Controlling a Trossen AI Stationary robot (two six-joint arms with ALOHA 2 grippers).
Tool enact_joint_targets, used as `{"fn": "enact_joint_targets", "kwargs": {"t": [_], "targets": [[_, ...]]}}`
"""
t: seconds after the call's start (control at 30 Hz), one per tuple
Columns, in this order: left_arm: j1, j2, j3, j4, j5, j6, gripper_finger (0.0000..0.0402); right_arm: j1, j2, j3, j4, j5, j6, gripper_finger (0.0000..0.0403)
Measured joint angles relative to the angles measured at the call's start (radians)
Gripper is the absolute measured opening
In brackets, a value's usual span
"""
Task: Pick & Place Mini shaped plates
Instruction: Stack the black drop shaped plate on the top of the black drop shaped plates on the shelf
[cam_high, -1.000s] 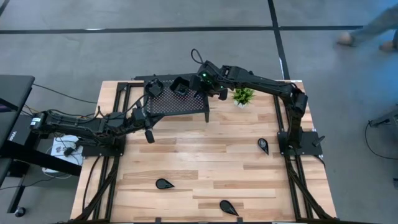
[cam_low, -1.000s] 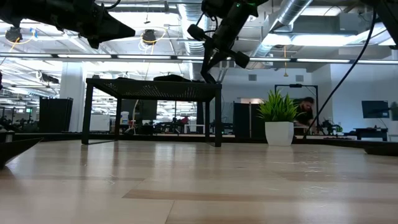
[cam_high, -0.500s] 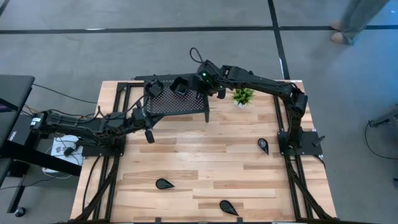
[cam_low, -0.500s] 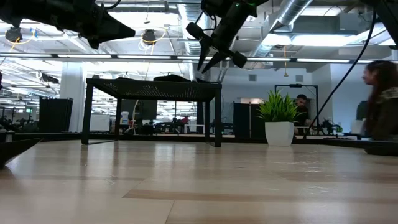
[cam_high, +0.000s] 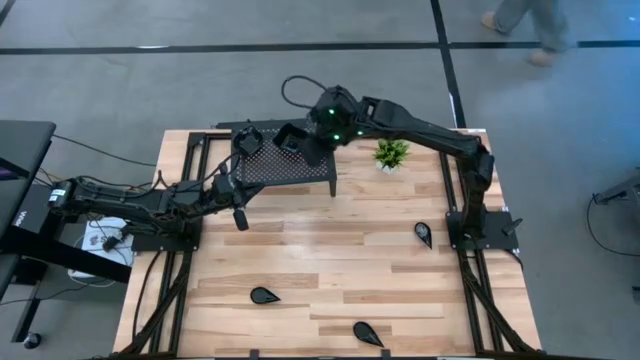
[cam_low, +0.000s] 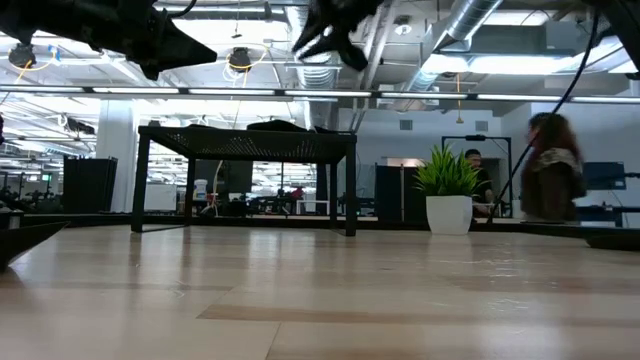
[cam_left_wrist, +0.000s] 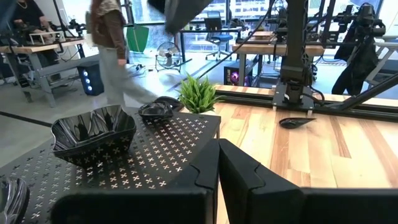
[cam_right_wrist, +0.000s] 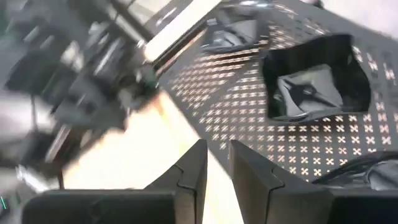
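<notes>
Pale wooden planks make up the surface (cam_high: 330, 260), which sits on a grey floor where a person (cam_high: 525, 22) walks past the far edge. At the back of the surface stands a black perforated stand (cam_high: 285, 165) with a small green plant (cam_high: 390, 153) just beside it. On the stand's top rest several mini shaped plates: a wavy-edged square dish (cam_left_wrist: 93, 134), a roundish one (cam_left_wrist: 157, 111) near the plant-side corner, and another at the stand's far-left corner (cam_high: 246, 141). Three teardrop plates lie on the bare wood, well apart from each other: one beside the right arm's base (cam_high: 424, 234), one toward the front left (cam_high: 263, 295), one at the front edge (cam_high: 367, 333). The right pincer (cam_high: 318, 138) is raised above the stand's right part, and its fingers (cam_right_wrist: 189, 168) stand a small gap apart with nothing between them. The left pincer (cam_high: 240, 217) hovers over the wood just in front of the stand's left end, clenched with its fingers (cam_left_wrist: 205, 171) pressed together and holding nothing. In the low view another person (cam_low: 545, 180) passes behind the plant
</notes>
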Motion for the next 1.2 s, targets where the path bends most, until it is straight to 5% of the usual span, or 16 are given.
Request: {"fn": "enact_joint_targets", "kwargs": {"t": [0.2, 0.3, 0.47, 0.63, 0.87, 1.1, 1.2], "targets": [[0.0, 0.0, 0.0, 0.001, 0.006, -0.056, 0.0012, 0.092, -0.002, 0.218, -0.344, 0.229, -0.199, 0.0064], [0.0, 0.0, 0.0, 0.011, 0.102, -0.11, 0.0012, 0.156, -0.01, 0.261, -0.529, 0.293, -0.243, 0.0064], [0.0, 0.002, 0.0, 0.021, 0.378, -0.112, 0.0012, 0.296, -0.052, 0.185, -0.647, 0.431, -0.276, 0.0064], [0.0, 0.015, 0.0, 0.045, 0.529, -0.112, 0.0012, 0.456, -0.162, 0.052, -0.617, 0.497, -0.293, 0.0064], [0.0, 0.119, 0.002, 0.264, 0.657, -0.112, 0.0027, 0.599, -0.45, -0.337, -0.225, 0.51, -0.322, 0.0064], [-0.031, 0.33, 0.084, 0.283, 0.669, -0.113, 0.0087, 0.547, -0.699, -0.978, 0.41, 0.221, -0.376, 0.0064], [-0.059, 0.452, 0.138, 0.283, 0.665, -0.108, 0.0107, 0.531, -0.724, -1.161, 0.615, 0.198, -0.397, 0.0064]]}}
